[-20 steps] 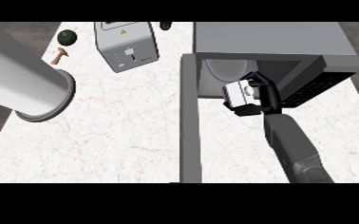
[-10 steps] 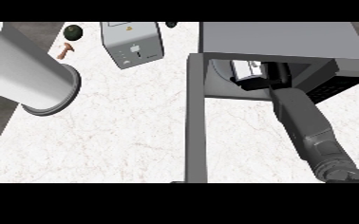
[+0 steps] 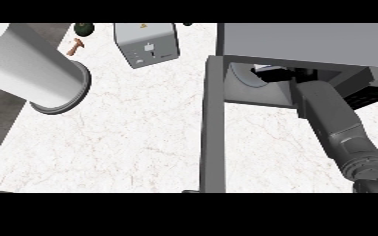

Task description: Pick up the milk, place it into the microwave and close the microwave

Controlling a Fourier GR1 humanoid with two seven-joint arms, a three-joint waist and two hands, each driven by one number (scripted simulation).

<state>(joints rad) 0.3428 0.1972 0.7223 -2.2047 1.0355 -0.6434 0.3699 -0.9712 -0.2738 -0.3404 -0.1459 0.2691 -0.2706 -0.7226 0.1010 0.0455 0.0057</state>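
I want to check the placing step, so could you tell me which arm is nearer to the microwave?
Right. The right forearm reaches into the microwave through its open front; the left forearm is out of view.

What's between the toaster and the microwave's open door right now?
Nothing: in the head view, only bare white marble counter lies between the toaster and the open microwave door.
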